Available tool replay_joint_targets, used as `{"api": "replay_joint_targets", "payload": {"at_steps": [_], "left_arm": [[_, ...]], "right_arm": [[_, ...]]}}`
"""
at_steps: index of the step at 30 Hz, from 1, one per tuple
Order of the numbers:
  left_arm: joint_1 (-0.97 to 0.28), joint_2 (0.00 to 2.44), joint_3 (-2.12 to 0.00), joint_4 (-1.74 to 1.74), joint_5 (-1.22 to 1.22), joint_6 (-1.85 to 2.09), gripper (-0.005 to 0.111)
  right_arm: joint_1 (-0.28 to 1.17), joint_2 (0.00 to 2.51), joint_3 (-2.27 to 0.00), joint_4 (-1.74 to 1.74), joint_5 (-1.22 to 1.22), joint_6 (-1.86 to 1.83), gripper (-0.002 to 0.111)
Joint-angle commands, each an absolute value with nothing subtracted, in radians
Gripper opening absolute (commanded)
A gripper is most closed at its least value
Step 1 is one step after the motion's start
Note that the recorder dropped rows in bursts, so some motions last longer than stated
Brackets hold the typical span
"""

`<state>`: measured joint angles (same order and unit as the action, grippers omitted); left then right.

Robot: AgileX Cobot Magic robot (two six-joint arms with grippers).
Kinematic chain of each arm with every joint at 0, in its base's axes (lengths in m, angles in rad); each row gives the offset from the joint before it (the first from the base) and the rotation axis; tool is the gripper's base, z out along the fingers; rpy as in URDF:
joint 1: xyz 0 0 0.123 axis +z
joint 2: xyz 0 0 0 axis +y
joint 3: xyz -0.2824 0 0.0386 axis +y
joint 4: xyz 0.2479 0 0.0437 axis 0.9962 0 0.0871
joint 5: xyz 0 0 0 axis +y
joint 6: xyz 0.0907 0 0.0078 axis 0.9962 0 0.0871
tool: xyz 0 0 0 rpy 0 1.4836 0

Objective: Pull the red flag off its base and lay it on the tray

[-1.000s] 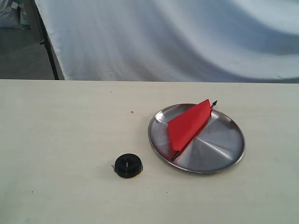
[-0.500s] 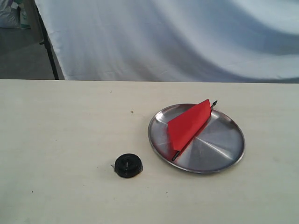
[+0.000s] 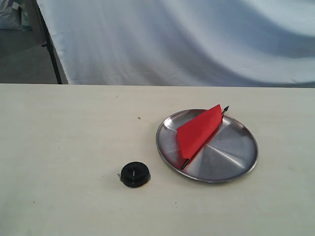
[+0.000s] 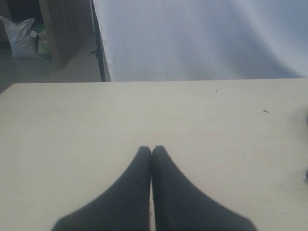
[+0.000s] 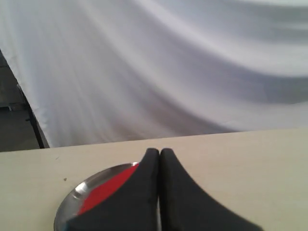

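The red flag (image 3: pixel 198 131) lies flat across the steel tray (image 3: pixel 236 157) right of the table's middle, its black stick slanting from the far rim to the near left rim. To the tray's left the small black base (image 3: pixel 134 174) sits on the table with nothing in its hole. Neither arm shows in the exterior view. My left gripper (image 4: pixel 151 150) is shut over bare table with nothing in it. In the right wrist view my right gripper (image 5: pixel 159 152) is shut and holds nothing; past its fingers I see part of the tray (image 5: pixel 77 194) and the red flag (image 5: pixel 103 190).
A white cloth backdrop (image 3: pixel 197 39) hangs behind the table's far edge. A black stand leg (image 3: pixel 49 44) and bags on the floor (image 3: pixel 12 14) are at the far left. A tiny dark speck (image 3: pixel 139 118) lies on the table.
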<state>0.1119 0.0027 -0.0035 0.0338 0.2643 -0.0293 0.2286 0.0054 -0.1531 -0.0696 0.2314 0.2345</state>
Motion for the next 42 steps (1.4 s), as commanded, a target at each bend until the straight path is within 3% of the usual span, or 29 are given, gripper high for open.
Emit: {"api": "replay_joint_targets", "payload": {"at_steps": [1, 16, 42], "left_arm": [[0.106, 0.000, 0.000, 0.028, 0.259, -0.031, 0.000], [0.106, 0.000, 0.000, 0.028, 0.259, -0.031, 0.000], [0.106, 0.000, 0.000, 0.028, 0.259, -0.031, 0.000]], "right_arm": [[0.232, 0.000, -0.043, -0.072, 0.164, 0.232, -0.001], [0.232, 0.000, 0.000, 0.000, 0.343, 0.232, -0.001], [0.232, 0.000, 0.000, -0.038, 0.341, 0.235, -0.001]]}}
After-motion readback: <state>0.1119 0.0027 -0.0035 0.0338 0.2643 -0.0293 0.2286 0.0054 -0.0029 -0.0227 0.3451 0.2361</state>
